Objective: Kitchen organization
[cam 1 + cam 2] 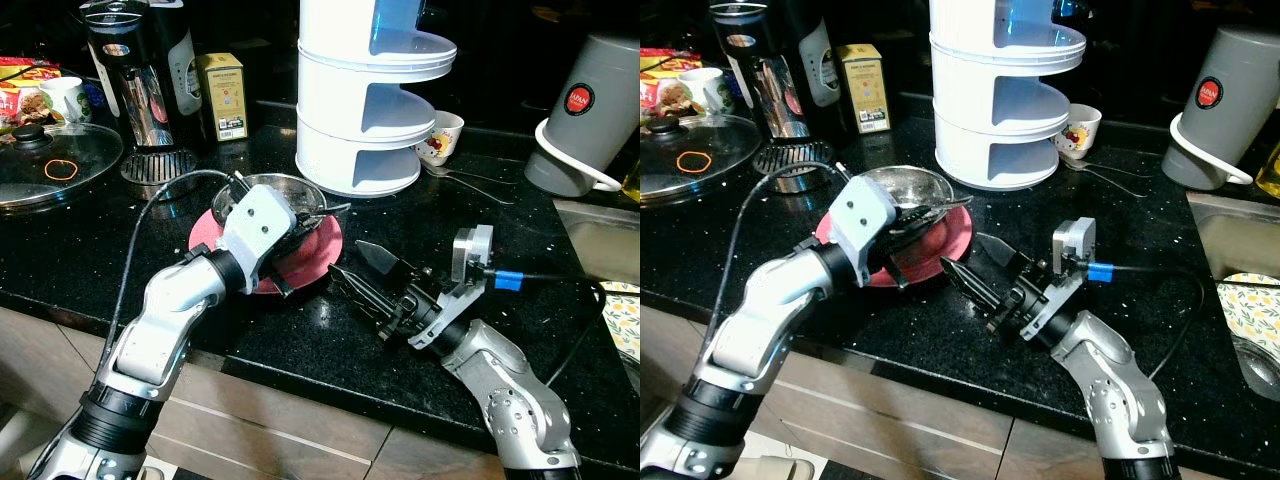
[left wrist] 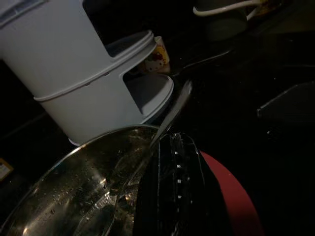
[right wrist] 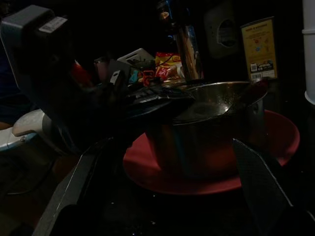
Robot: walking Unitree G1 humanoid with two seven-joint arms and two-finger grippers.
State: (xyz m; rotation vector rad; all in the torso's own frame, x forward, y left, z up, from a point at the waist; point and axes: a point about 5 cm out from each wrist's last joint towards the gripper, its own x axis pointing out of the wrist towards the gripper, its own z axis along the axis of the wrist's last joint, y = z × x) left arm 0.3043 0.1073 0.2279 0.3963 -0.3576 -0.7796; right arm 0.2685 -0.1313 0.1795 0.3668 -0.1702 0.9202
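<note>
Two claws are positioned at the red plate point(image 1: 318, 250): left claw point(image 1: 918, 215) is clamped on the spoon in the steel bowl point(image 1: 902, 186); right claw point(image 1: 352, 266), fingers apart, is rested on the bench point(image 1: 90, 245).

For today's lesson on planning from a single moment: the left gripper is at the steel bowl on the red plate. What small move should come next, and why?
Probably a short straight lift. The left gripper appears shut on the spoon lying in the steel bowl, which sits on the red plate. The right gripper waits open beside the plate, so raising the spoon clear of the rim seems safest.
</note>
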